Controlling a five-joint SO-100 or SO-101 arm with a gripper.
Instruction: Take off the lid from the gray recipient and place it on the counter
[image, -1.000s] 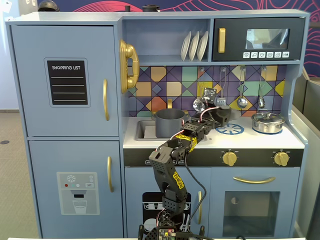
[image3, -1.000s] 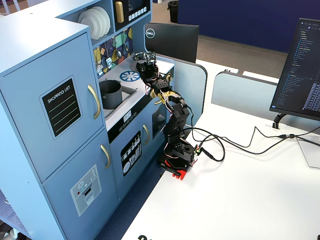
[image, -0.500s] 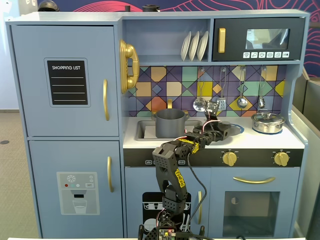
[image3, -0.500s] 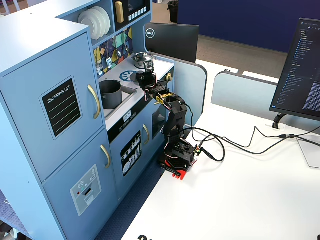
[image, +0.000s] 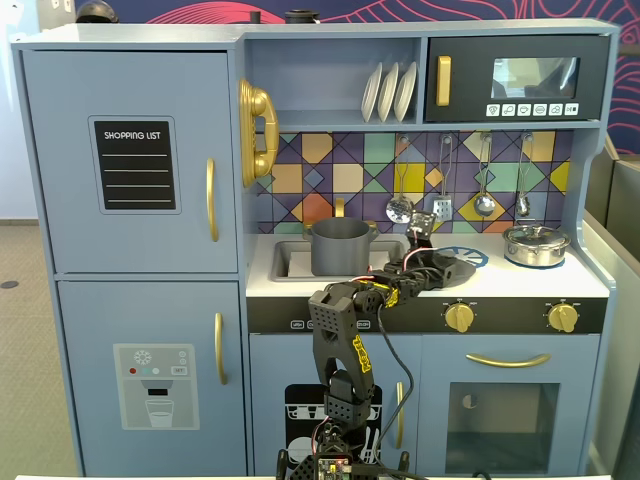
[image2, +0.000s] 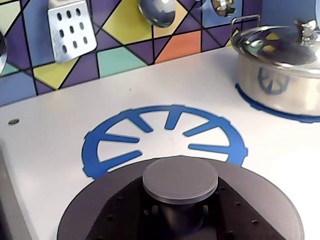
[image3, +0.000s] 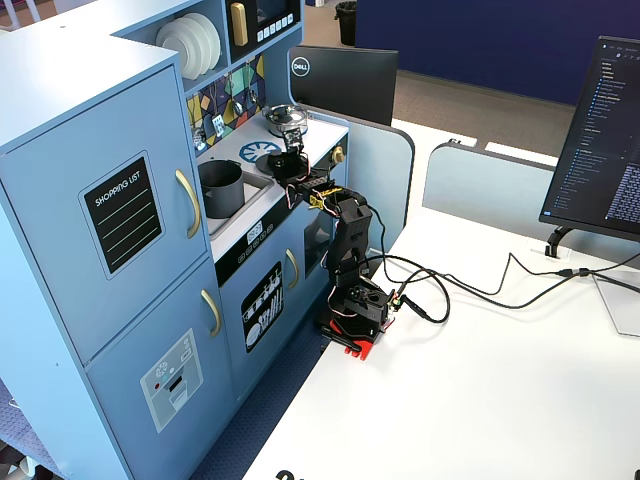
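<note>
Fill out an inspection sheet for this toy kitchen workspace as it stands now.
Surface: pale whitish-blue counter with a blue printed burner ring.
Job's things: round matte dark gray lid low at the burner ring; matte dark gray pot stands open in the sink.
Clutter: shiny silver lidded pot at right; hanging utensils on the backsplash.
Gripper: gripper at the lid; jaws hidden.
Cables: black cables across the white desk.
Surroundings: white plates on the shelf; computer monitor at right.
</note>
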